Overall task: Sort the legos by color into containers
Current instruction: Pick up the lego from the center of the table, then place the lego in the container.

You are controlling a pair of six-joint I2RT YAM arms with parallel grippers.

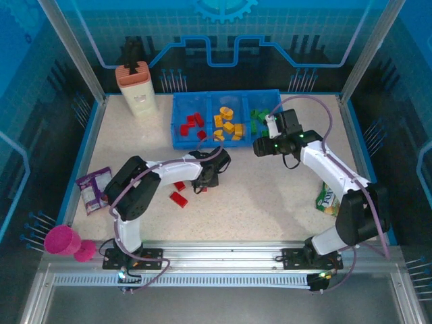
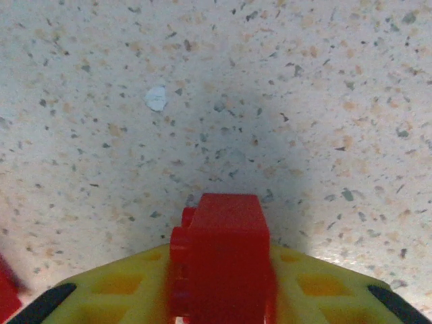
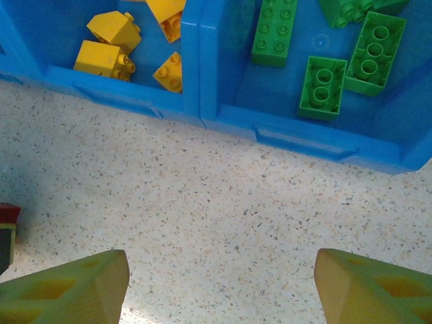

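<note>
table (image 1: 283,209): speckled; carries the tray and the loose bricks.
tray (image 1: 177,138): blue, at the far side of the table, long axis left-right, three compartments side by side. Red bricks (image 1: 192,123) in the left one, orange/yellow bricks (image 1: 228,121) in the middle, green bricks (image 1: 258,119) in the right.
left hand (image 1: 206,181): low over mid-table, well in front of the tray, closed on a red brick.
right hand (image 3: 223,270): fingers spread with nothing between them, just in front of the tray's near wall, by the divider between yellow and green.
held red brick (image 2: 219,256): long axis runs forward out of the fingers, studs face left in the wrist view.
loose red bricks (image 1: 178,198): two on the table near the left hand; the nearer one lies diagonal.
</note>
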